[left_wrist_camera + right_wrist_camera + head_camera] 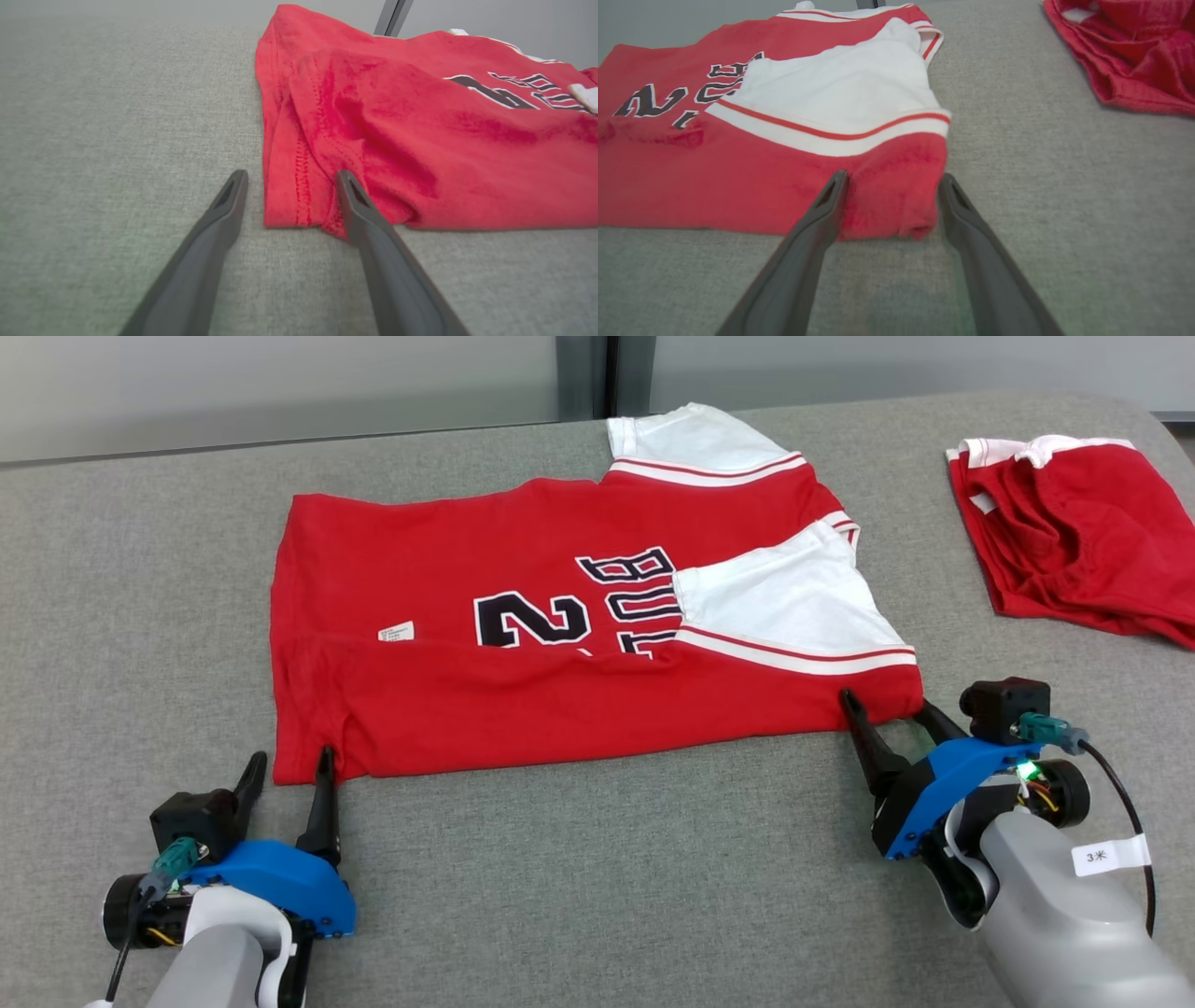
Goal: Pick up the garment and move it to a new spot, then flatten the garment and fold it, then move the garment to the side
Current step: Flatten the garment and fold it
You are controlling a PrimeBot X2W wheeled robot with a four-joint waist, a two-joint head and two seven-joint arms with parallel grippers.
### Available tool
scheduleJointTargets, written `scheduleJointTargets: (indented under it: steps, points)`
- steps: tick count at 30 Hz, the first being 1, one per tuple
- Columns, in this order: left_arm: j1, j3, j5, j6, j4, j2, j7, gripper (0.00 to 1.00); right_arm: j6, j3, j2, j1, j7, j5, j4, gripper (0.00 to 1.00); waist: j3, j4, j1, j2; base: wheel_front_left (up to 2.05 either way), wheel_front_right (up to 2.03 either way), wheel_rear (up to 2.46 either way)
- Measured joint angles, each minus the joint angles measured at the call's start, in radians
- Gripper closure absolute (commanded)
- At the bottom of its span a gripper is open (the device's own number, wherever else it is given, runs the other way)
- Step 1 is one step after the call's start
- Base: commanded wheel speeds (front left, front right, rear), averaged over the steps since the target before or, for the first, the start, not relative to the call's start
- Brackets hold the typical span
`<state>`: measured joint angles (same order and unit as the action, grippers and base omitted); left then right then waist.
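The red jersey (420, 551), white-sleeved with dark lettering, lies spread mid-table (597, 859), its near edge folded over the print, one sleeve laid across it.

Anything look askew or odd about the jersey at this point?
Mildly. One white sleeve lies folded across the jersey, hiding part of the black lettering, and the near-left corner is bunched into wrinkles rather than flat. A second red garment sits crumpled at the far right of the table.
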<state>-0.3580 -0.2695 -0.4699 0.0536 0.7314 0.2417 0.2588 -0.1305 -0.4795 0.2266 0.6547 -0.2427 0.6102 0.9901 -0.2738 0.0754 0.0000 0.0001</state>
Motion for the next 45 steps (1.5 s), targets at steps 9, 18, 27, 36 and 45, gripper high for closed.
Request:
scheduleJointTargets:
  steps: [9,18,27,36,45]
  points:
    - [-0.031,-0.011,-0.044,0.053,0.041,-0.029,0.003,1.00,0.000,-0.007,-0.030,0.021,-0.012,0.036,0.044,1.00,0.000,-0.012,0.0000,0.0001,0.00,0.00,0.00]
    - [0.030,0.033,-0.124,0.070,-0.021,-0.052,0.003,1.00,0.000,0.030,0.004,-0.058,-0.019,0.049,-0.049,1.00,0.073,-0.031,0.0000,0.0000,0.00,0.00,0.00]
    - [0.241,0.040,-0.148,0.048,-0.157,-0.057,0.002,1.00,0.000,0.067,0.036,-0.290,-0.019,0.042,-0.243,1.00,0.159,-0.042,-0.0002,-0.0003,0.00,0.00,0.00]
    - [0.424,0.034,-0.162,-0.012,-0.310,-0.060,-0.021,1.00,0.000,0.145,0.046,-0.563,0.015,0.043,-0.419,1.00,0.186,-0.055,-0.0001,-0.0003,0.00,0.00,0.00]
    - [0.486,0.025,-0.150,-0.054,-0.400,-0.047,-0.047,0.00,0.000,0.278,0.014,-0.681,0.124,-0.076,-0.578,0.00,0.192,-0.048,-0.0001,-0.0003,0.00,0.00,0.00]
